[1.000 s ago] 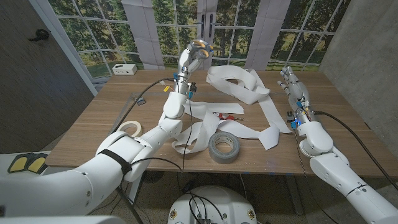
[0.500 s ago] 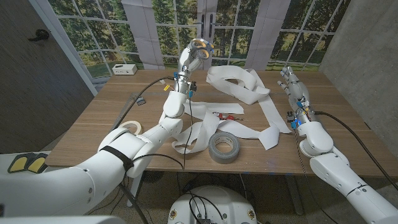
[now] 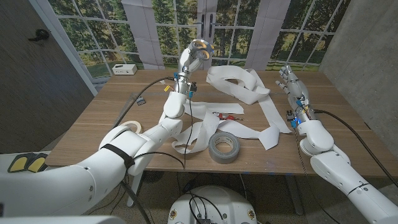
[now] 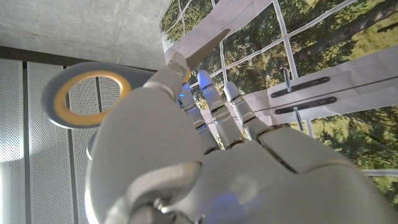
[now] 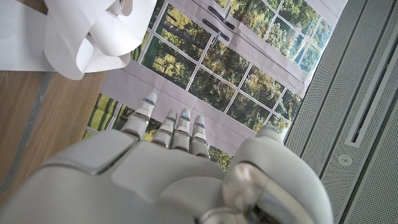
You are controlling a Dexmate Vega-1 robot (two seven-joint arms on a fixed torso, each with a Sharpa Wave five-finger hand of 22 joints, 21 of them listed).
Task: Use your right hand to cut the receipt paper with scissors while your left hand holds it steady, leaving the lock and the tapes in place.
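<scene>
Both hands up, the right one holding nothing.
Meanwhile my right hand (image 3: 288,77) hangs with fingers apart beside the receipt paper (image 3: 242,106); scissors (image 3: 225,116) are in my left hand.

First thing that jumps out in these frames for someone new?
The long white receipt paper looping across the table's middle and far side, with the grey tape roll near the front edge. Then the left hand raised high above the table while the right hand hovers beside the paper's right edge.
</scene>
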